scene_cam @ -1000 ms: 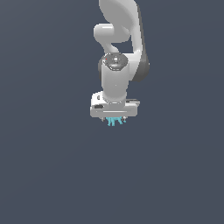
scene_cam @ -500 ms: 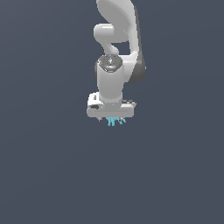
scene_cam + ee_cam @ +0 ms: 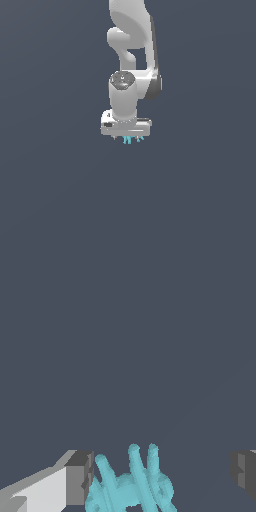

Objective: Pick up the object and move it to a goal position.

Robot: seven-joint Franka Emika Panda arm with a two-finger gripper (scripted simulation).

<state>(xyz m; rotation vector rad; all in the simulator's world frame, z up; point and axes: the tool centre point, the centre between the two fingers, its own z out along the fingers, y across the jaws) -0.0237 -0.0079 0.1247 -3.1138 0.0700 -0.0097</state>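
Under the white Panda arm (image 3: pixel 131 45), the gripper (image 3: pixel 127 136) has its jaws spread, one finger (image 3: pixel 80 477) touching the cyan pronged object (image 3: pixel 131 487) and the other well apart, so closing could push it sideways instead of pinching it.

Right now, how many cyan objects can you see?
1. The cyan pronged object sits between the fingers of the tool, nearer one finger; the tool may hide more of it.
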